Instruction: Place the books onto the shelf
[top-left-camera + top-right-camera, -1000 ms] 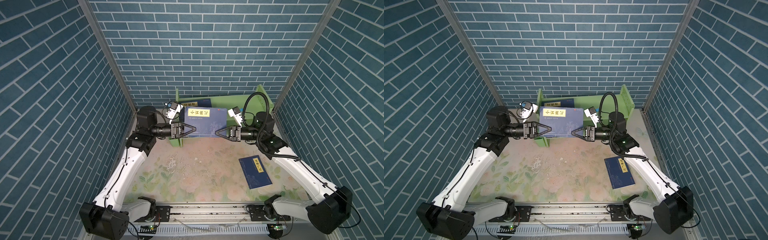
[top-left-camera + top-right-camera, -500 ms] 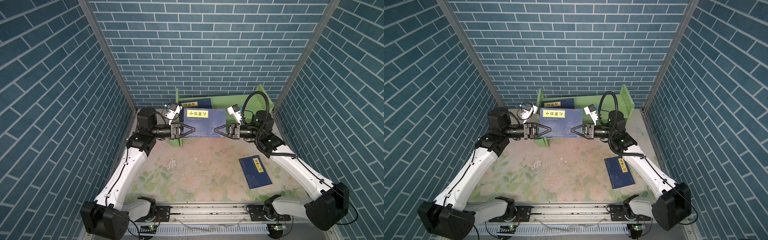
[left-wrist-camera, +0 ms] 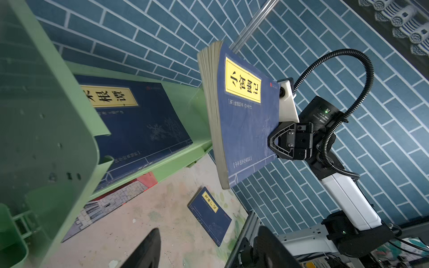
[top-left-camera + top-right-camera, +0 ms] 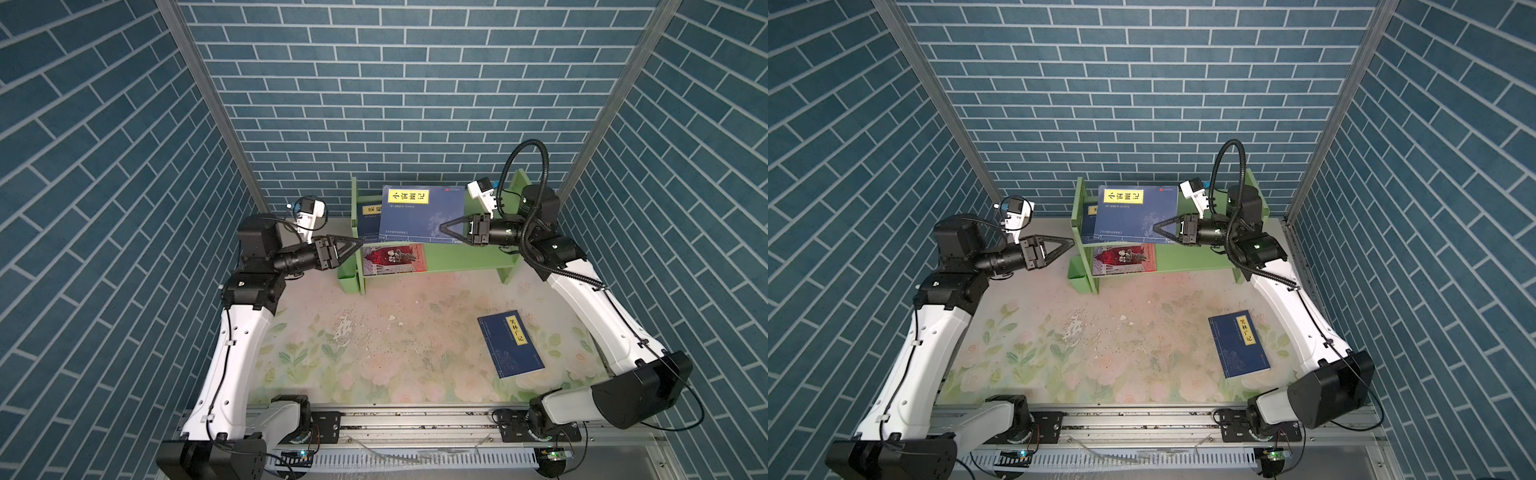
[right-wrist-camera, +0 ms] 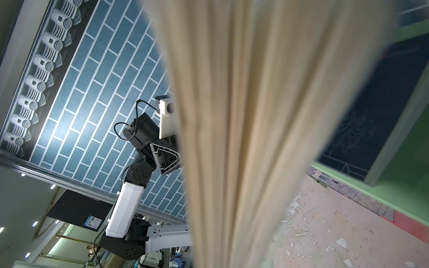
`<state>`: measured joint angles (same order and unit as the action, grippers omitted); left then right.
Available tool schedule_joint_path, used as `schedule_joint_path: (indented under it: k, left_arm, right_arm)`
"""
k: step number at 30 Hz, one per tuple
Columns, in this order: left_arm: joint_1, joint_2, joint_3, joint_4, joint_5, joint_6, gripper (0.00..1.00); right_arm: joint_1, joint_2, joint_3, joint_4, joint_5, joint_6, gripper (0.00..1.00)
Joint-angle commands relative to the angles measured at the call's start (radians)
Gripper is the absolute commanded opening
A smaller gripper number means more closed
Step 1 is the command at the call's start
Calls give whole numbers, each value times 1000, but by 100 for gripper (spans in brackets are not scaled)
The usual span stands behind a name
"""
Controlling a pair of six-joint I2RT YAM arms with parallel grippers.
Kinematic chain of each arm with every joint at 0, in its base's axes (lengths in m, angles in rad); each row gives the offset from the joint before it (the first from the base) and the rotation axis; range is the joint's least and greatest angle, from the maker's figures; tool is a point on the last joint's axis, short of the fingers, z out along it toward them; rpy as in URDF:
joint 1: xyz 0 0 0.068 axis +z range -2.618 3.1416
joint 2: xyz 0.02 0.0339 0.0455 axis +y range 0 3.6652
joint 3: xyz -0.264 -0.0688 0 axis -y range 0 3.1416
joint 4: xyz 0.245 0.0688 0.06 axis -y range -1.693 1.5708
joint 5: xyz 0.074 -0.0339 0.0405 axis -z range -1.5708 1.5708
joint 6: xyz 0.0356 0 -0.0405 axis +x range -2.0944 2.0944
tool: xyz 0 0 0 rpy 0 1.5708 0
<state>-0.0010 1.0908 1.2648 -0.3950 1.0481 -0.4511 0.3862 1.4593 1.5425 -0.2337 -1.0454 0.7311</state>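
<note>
Above the upper tier of the shelf (image 4: 469, 259), 1 blue book (image 4: 415, 220) is gripped by the right pincer (image 4: 441, 227); the left pincer (image 4: 360, 240) is spread wide. 1 other book (image 4: 510, 344) is seen flat on the counter (image 4: 374, 332).

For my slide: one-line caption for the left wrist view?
Right gripper clamps a blue book near the green shelf holding a second book.

Held book (image 5: 255, 116) blurred in right wrist view; shelved book (image 4: 368, 224) half-hidden behind it
</note>
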Motion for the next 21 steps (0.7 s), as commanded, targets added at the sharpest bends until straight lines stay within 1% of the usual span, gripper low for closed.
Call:
schedule_joint_path:
  k: [1, 5, 8, 13, 21]
  left_arm:
    - [27, -18, 34, -59, 4, 65, 68]
    - [28, -16, 32, -31, 49, 50, 68]
    - [28, -11, 23, 0, 59, 28, 68]
    - [28, 12, 14, 66, 75, -21, 68]
    - [27, 43, 10, 166, 99, -95, 69]
  right_arm:
    - [-7, 78, 98, -159, -31, -111, 0]
    - [-7, 178, 197, -212, -41, -110, 0]
    - [-7, 248, 266, -259, -24, -110, 0]
    - [-4, 327, 312, -186, -53, -31, 0]
    - [8, 420, 382, -164, -59, 27, 0]
